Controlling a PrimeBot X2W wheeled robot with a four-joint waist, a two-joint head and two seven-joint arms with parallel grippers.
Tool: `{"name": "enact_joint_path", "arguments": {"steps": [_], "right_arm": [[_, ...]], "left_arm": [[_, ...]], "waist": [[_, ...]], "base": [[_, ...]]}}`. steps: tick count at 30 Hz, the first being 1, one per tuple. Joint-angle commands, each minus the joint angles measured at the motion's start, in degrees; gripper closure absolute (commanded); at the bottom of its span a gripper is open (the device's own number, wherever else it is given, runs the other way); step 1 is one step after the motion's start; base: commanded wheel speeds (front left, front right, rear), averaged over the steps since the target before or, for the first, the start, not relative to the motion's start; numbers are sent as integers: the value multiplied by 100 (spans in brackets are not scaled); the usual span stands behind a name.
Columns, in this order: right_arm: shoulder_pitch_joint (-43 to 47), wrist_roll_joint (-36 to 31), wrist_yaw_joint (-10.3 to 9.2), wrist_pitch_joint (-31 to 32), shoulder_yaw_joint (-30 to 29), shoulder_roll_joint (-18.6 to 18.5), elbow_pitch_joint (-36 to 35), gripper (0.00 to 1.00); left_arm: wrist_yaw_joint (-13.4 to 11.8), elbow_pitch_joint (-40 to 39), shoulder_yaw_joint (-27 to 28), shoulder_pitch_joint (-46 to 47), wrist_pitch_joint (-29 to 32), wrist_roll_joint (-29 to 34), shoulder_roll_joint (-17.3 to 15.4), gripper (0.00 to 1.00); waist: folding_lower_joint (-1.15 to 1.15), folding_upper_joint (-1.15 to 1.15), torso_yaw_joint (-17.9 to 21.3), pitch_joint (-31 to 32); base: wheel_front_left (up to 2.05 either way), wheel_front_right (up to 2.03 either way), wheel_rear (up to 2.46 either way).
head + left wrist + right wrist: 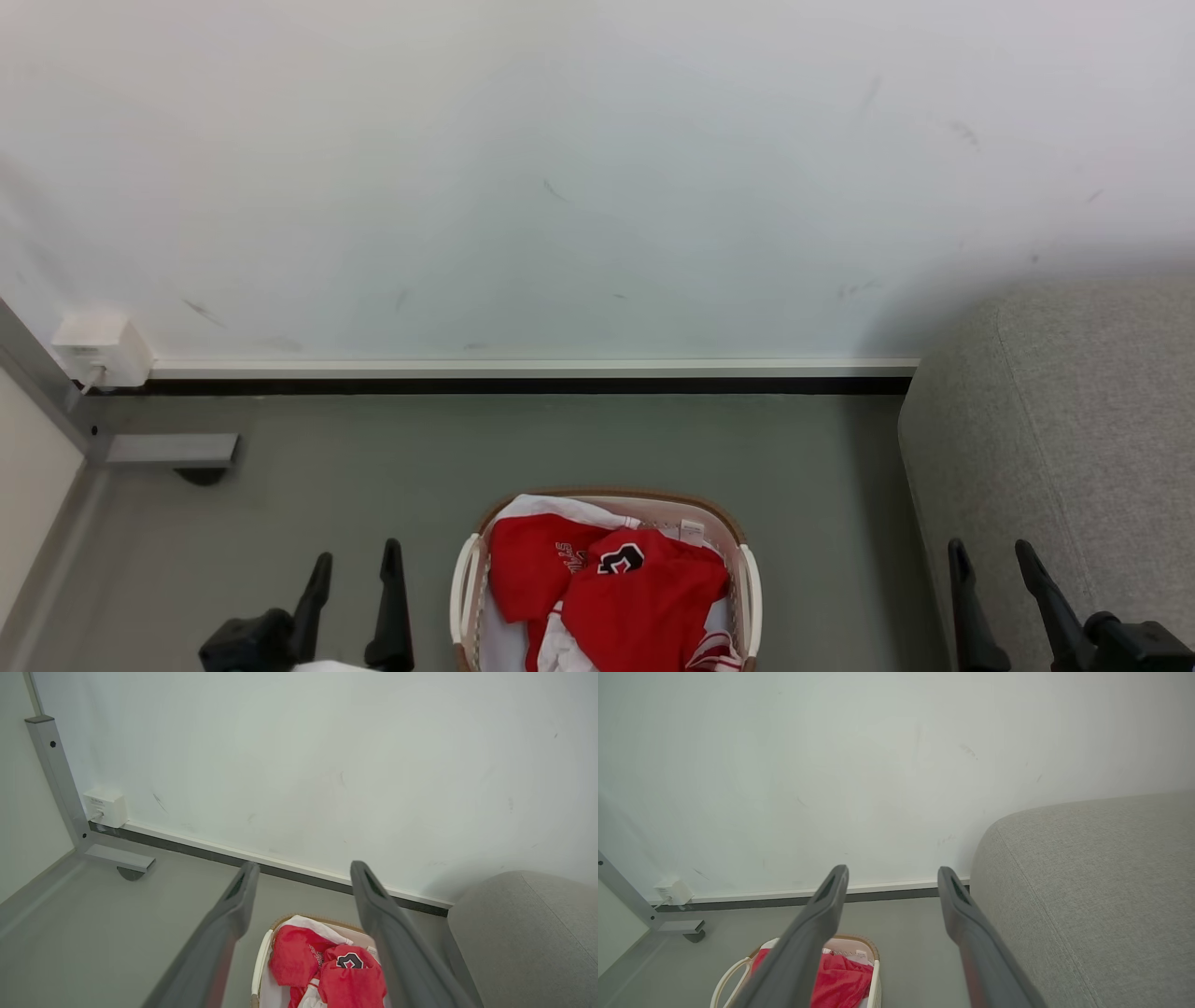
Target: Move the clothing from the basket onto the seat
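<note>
Several red garments, the clothing (616, 588), lie crumpled in the basket (464, 579). They are soft and creased, with white trim and a black-and-white number patch uppermost (the lettering is partly folded under). The basket is oval cream plastic with a brown woven rim. It stands on the smooth grey-green floor (373, 467) near the seat (1074, 420), with a strip of floor between them. The seat is coarse grey fabric with a rounded edge. The left gripper (357, 553) hangs left of the basket, jaws moderately apart and empty. The right gripper (988, 546), by the seat's edge, is likewise parted and holds nothing.
</note>
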State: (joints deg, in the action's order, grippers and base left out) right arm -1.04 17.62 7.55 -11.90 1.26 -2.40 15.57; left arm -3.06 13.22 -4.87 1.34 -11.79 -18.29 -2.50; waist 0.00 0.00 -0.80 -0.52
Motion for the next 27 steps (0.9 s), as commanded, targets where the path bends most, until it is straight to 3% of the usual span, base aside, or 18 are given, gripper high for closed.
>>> {"name": "enact_joint_path", "arguments": {"steps": [1,10,27], "right_arm": [[32,-118,-9,-56,11,-58,1,0],[68,-255,-10,-160,40,-62,59,0],[111,-560,-12,-327,-63,-68,149,0]], "left_arm": [[-6,-8,-19,-18,-64,175,-45,0],[3,-98,-94,-46,-180,613,-51,0],[437,-139,-254,-151,-334,1282,-57,0]], "waist": [[0,0,0,1],[0,0,-8,1],[0,0,-23,-1]], "base": [[0,0,0],[0,0,0],[0,0,0]]}}
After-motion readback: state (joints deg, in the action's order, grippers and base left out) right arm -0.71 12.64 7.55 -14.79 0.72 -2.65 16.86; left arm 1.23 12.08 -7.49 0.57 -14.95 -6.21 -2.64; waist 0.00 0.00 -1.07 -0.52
